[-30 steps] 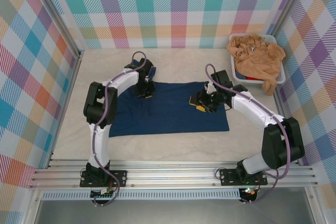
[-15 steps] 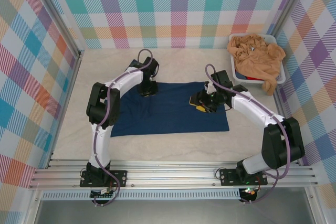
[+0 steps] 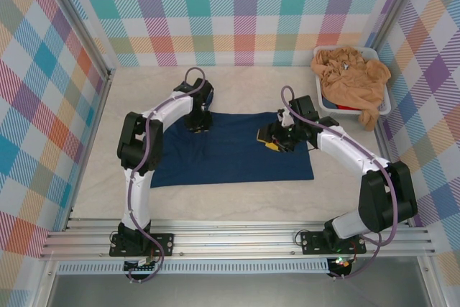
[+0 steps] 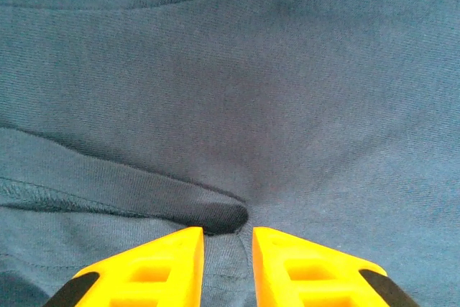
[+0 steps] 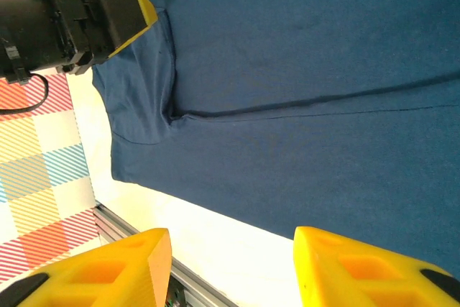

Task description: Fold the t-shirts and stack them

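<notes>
tub (image 3: pixel 372 52): interior mostly hidden under tan t-shirts (image 3: pixel 352 73), upper right
left gripper (image 4: pixel 227 232): fingers cut by lower edge

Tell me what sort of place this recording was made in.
Probably a lab test cell for robots, not a home: plaid panel walls box in the table, aluminium rails run along its near edge, and tan t-shirts fill a white tub.

You're in a lab robot cell. Plaid backdrop walls (image 3: pixel 244 12) box in the table (image 3: pixel 230 203), and aluminium rails (image 3: pixel 237 239) line its near edge.
</notes>
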Controlling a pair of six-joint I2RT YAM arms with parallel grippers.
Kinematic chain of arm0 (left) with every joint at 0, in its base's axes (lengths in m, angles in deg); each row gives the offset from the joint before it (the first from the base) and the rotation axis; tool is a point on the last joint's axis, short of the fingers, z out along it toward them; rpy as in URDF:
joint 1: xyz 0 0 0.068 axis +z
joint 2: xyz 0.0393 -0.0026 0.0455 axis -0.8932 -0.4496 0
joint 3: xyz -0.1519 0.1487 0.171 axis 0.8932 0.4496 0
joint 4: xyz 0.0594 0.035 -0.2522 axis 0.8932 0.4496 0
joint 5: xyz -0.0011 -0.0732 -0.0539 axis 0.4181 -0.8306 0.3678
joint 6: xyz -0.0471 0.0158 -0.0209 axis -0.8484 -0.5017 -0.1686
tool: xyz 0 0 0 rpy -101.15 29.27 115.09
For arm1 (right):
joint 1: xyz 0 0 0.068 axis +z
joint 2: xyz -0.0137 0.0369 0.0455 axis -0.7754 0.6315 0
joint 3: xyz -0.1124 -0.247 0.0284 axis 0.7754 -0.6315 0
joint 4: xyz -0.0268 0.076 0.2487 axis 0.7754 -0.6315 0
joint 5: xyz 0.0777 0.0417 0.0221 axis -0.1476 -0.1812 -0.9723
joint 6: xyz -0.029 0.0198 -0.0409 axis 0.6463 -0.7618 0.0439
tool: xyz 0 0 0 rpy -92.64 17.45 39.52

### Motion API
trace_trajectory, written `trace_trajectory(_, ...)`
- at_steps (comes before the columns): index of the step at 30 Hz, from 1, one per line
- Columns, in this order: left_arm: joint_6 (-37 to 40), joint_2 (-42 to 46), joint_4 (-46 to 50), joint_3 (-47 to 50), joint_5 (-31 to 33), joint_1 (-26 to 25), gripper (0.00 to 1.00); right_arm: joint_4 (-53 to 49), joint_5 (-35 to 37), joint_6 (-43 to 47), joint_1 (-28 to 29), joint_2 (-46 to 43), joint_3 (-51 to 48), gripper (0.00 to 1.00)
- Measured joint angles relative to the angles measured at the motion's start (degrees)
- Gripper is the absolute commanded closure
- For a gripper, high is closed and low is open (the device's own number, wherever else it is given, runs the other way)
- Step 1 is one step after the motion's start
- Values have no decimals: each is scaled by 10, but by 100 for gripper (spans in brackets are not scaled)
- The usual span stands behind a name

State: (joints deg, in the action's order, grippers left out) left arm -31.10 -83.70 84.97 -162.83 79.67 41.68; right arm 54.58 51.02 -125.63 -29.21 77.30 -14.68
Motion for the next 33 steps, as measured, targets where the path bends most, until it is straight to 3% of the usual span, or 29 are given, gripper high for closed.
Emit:
trace_trajectory(8, 2, -7, 8, 0, 0, -1, 76, 4, 0, 0, 0, -1, 0, 52)
trace_trajectory(18, 4, -20, 8, -9, -1, -4, 100, 6, 0, 0, 0, -1, 0, 52)
trace_trajectory(33, 30, -20, 34, -35, 37, -42, 100, 7, -1, 0, 0, -1, 0, 52)
